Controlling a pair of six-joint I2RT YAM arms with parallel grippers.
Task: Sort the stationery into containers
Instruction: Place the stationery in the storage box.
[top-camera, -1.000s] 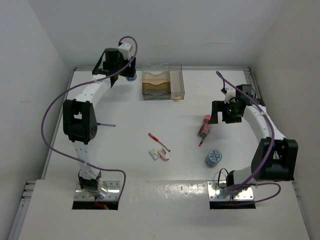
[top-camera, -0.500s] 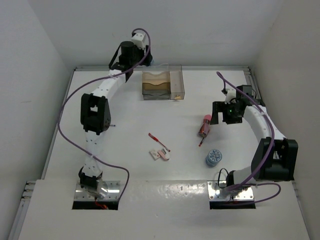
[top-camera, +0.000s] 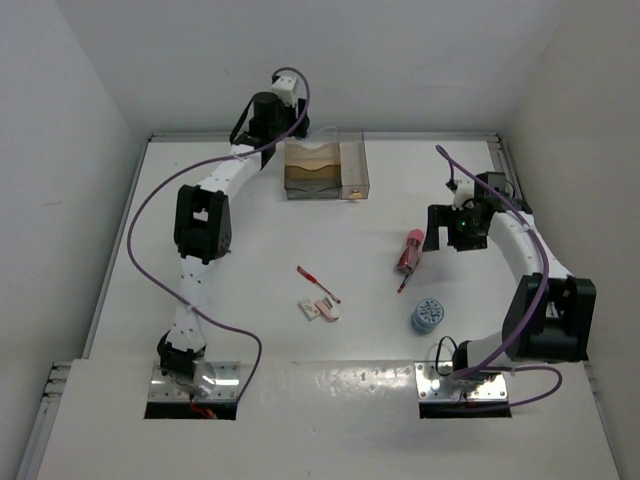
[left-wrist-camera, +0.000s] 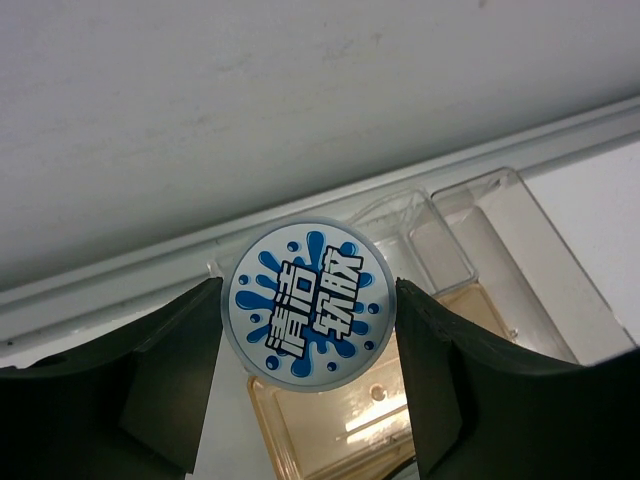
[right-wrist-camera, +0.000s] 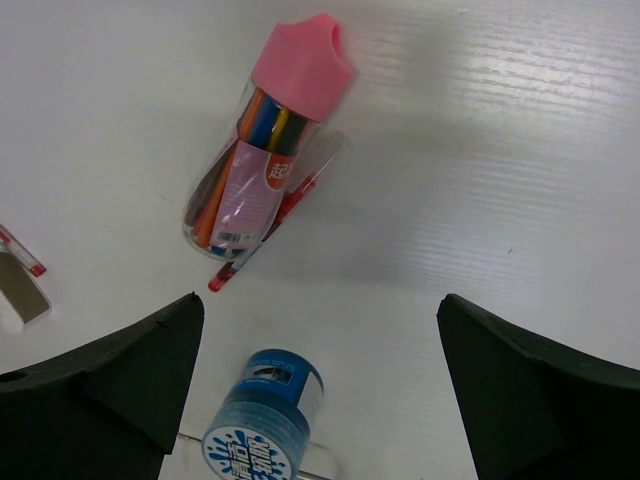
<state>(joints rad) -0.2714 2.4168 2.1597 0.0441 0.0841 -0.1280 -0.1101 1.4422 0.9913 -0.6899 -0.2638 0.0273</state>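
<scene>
Up at the far edge of the table (top-camera: 250, 300), the left gripper (left-wrist-camera: 310, 335) is clamped on a round roll (left-wrist-camera: 310, 303), one finger pressed against each side of it. The roll's flat face, white with blue splashes and lettering, points at the wrist camera. It hangs in the air above the clear-walled organiser (left-wrist-camera: 455, 250), over the far left corner of its wide tan section. In the overhead view the same gripper (top-camera: 280, 122) sits just beside the organiser (top-camera: 352, 185), at its far left corner.

Over on the right, the right gripper (right-wrist-camera: 320, 300) hovers with its fingers spread wide and nothing between them. Below it on the table lies a clear tube of pens with a pink cap (right-wrist-camera: 260, 160), and a thin red pen (right-wrist-camera: 262, 245) pokes out from under it. The second blue roll (right-wrist-camera: 262, 420) stands near the tube, on its near side, apart from it.

Near the table's middle lie another red pen (top-camera: 318, 284) and, just beside it, the small white-pink erasers (top-camera: 320, 309).
</scene>
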